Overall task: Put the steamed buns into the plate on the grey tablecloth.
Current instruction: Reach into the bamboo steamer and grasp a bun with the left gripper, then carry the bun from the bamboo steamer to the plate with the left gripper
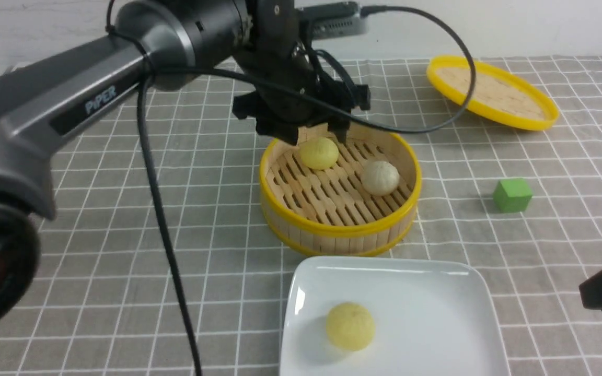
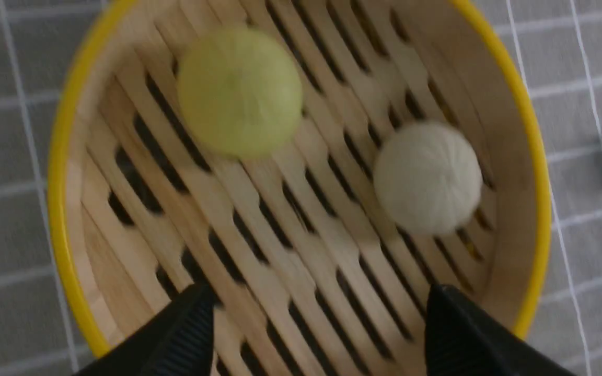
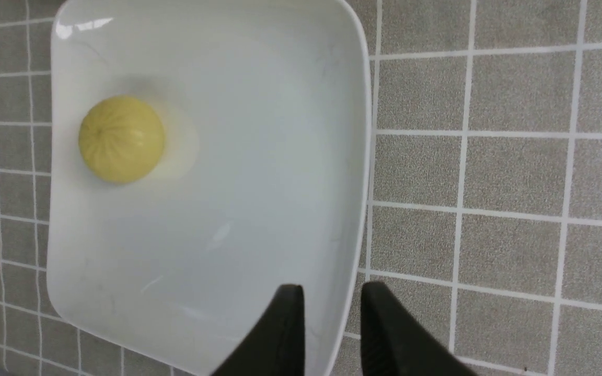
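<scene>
Hovers above the steamer basket (image 1: 340,230) with left gripper (image 2: 319,326) jaws wide apart; leaves right gripper (image 3: 332,292) jaws slightly parted, empty.

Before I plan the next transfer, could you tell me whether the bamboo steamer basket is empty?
Not empty: one pale yellow bun and one beige-white bun sit inside the basket.

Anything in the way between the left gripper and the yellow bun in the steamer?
Nothing visible stands between the left gripper and the yellow bun; the gripper hangs open above the steamer.
</scene>
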Controlling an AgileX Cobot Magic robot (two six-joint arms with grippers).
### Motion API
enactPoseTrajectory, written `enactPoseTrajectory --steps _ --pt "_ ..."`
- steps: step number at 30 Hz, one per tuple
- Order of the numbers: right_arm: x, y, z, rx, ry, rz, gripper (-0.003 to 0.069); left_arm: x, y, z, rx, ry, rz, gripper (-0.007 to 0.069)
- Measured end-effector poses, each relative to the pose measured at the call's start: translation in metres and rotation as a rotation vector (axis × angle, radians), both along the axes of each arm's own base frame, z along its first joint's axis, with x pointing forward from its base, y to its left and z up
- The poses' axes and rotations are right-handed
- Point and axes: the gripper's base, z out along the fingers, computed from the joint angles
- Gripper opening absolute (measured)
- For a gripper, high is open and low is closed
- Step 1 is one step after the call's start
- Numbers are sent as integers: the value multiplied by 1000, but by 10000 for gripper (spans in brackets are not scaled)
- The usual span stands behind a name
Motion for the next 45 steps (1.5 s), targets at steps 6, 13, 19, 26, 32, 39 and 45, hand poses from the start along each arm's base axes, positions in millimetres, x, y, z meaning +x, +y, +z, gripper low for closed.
enactPoseTrajectory --steps 6,13,19,26,32,39,45 --pt "0 0 0 0 -1 0 186 38 -21 -32 22 -34 -28 536" --pt "0 0 0 0 -3 3 191 54 -27 -79 95 -5 -34 535" --pt "0 0 0 0 -3 3 202 57 -27 -83 107 -16 -35 349" --pt "0 0 0 -1 -3 3 208 45 -20 -50 111 -12 -34 24" --pt "0 0 0 0 -2 3 208 -6 14 76 79 -140 -46 21" --pt "0 0 0 2 0 4 215 -88 26 139 35 -141 -180 21" --pt "0 0 0 2 1 5 222 -174 -11 49 158 176 -389 22"
